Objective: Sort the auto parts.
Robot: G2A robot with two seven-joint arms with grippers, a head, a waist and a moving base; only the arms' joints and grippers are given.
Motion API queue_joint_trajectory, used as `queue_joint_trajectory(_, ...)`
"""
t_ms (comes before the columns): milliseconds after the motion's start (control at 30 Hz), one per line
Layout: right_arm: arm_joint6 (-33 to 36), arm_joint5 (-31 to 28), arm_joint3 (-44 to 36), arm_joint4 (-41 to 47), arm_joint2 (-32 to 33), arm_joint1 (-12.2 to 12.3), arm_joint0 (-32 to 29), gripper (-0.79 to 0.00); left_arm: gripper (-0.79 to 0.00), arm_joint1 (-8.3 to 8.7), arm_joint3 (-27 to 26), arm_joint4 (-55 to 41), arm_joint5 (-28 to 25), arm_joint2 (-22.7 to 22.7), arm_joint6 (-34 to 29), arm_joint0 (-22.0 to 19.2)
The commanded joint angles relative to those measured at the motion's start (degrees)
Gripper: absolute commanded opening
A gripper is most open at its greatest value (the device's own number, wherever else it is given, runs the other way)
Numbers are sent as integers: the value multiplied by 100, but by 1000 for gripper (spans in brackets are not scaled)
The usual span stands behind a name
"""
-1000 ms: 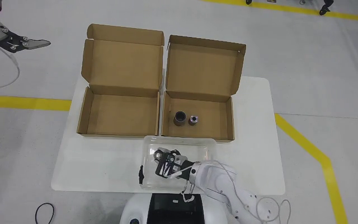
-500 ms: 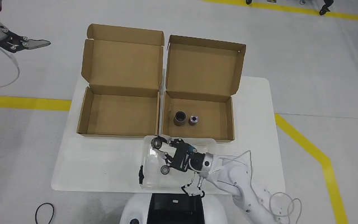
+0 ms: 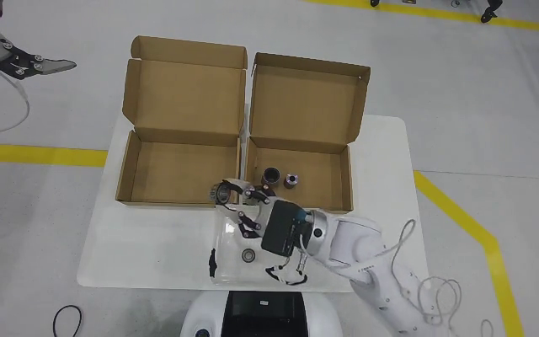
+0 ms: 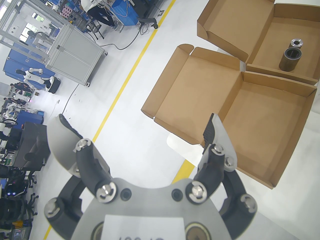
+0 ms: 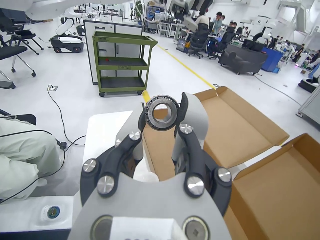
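I am in the carry step of the sort. My right gripper (image 5: 162,112) is clenched on a ring-shaped bearing (image 5: 160,126), pinched by its outer rim between both fingers, with the bore facing my wrist camera. From above, the bearing (image 3: 224,194) hangs over the near wall of the left box (image 3: 181,173), at that box's 5 o'clock corner and just past the 11 o'clock corner of the clear tray (image 3: 217,244). A second bearing (image 3: 249,254) lies in the tray. The right box (image 3: 320,173), at 1 o'clock on the table, holds a dark sleeve (image 3: 271,176) and a small silver bushing (image 3: 291,179), so I judge the bare left box is meant for bearings. Next I should travel on toward 11 o'clock until the bearing is clear of the cardboard wall, lower it close to the floor, then release so it does not roll. My left gripper (image 4: 137,123) hangs spread wide and holding nothing, high off the table's 10 o'clock side.
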Motion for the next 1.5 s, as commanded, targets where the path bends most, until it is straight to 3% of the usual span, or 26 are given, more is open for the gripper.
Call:
queue_joint_trajectory(0,-32,37,-71,32,0,-13,75,-785,0,0,0,0,0,0,0,0)
queue_joint_trajectory(467,-27,276,-519,160,76,-75,383,-785,0,0,0,0,0,0,0,0)
queue_joint_trajectory(933,-448,473,-839,43,226,-106,436,-785,0,0,0,0,0,0,0,0)
queue_joint_trajectory(1467,-302,370,-292,-211,147,-94,205,-785,0,0,0,0,0,0,0,0)
